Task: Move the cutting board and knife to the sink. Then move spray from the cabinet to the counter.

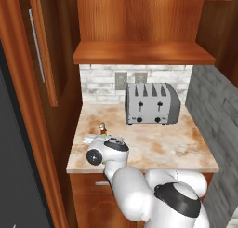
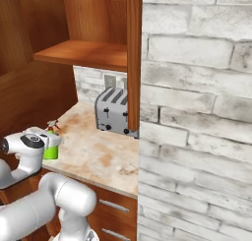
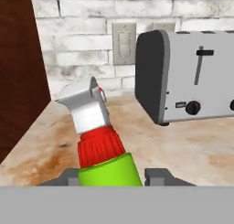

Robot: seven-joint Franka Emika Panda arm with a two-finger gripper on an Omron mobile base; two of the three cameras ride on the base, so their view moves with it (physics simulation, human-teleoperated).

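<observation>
The spray (image 3: 107, 166), a bright green bottle with a red collar and a pale trigger head, stands upright on the counter (image 1: 158, 143) near its left front corner. In the left base view only the spray head (image 1: 102, 127) shows above my hand. My gripper (image 3: 113, 177) reaches around the bottle's body. Its fingertips (image 3: 157, 175) flank the bottle, with a thin gap showing on the right side. From the right, the spray's green body (image 2: 50, 151) shows just below the gripper (image 2: 49, 142). The cabinet (image 1: 144, 52) hangs above with a bare shelf. The cutting board, knife and sink are out of view.
A silver toaster (image 1: 151, 103) stands at the back of the counter, to the right of the bottle. A wooden side panel (image 1: 60, 106) closes the left edge. A grey brick wall (image 2: 197, 112) bounds the right. The cabinet door (image 1: 39, 45) hangs open at the left.
</observation>
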